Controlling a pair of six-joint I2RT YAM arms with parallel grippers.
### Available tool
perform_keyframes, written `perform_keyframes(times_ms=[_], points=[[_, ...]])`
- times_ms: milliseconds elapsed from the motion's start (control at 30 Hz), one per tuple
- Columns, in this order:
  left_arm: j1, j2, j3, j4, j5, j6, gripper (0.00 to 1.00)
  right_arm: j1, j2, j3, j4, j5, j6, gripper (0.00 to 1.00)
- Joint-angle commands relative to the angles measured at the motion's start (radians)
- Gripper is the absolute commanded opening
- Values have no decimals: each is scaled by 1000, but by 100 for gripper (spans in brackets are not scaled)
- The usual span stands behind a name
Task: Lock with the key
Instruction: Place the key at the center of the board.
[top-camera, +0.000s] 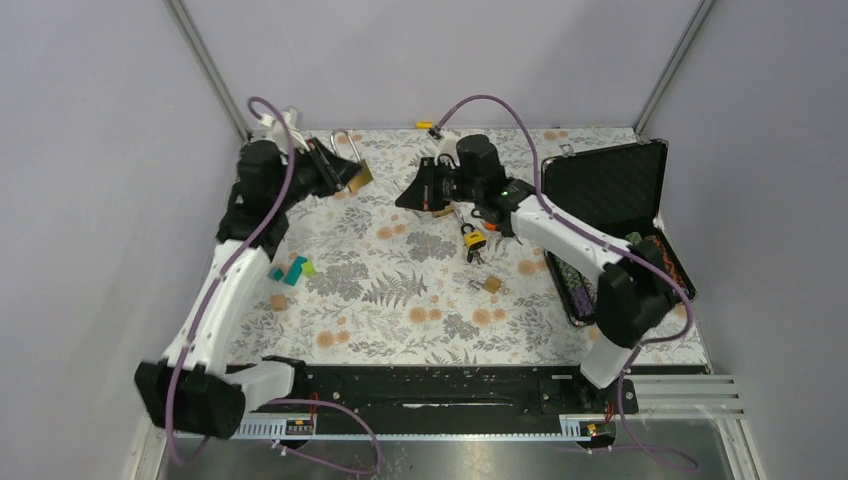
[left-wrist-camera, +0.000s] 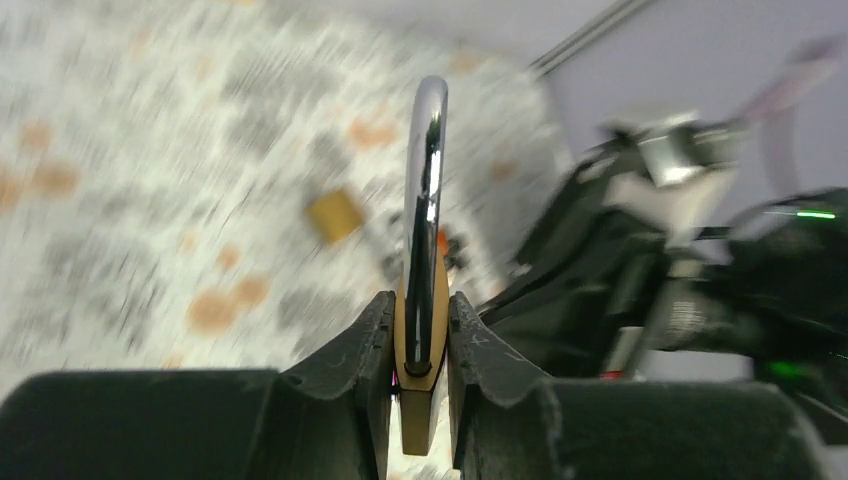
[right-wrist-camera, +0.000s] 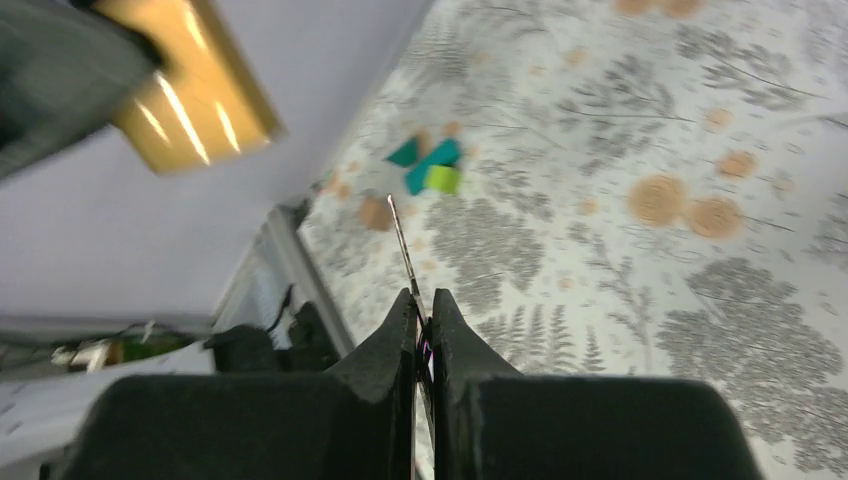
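Padlock (left-wrist-camera: 424, 200), probably heavy, rigid and slick-sided brass, is hanging above the far left corner of the table (top-camera: 400, 300) with the left gripper (left-wrist-camera: 420, 320) clamping its flat faces, while the right gripper (right-wrist-camera: 422, 310) is pinching the thin, light key (right-wrist-camera: 402, 240).

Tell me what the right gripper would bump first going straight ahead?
Probably the coloured blocks on the table, as the key in the right gripper seems aimed toward them, well beside the brass padlock that the left gripper holds up; depth is unclear.
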Motion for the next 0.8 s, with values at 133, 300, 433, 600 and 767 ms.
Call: perform_keyframes(times_ms=[133, 300, 433, 600, 767], points=[[76, 245, -95, -176, -64, 47, 0, 27, 233, 79, 111, 240, 14, 0], [137, 407, -95, -184, -14, 69, 0, 87, 446, 269, 56, 300, 67, 0], [207, 464, -121, -201, -34, 89, 0, 131, 582, 404, 0, 320, 90, 4], [262, 511, -137, -256, -13, 82, 1, 181, 737, 587, -126, 335, 82, 9], [274, 525, -169, -272, -49, 82, 7, 214, 859, 738, -203, 318, 84, 9]])
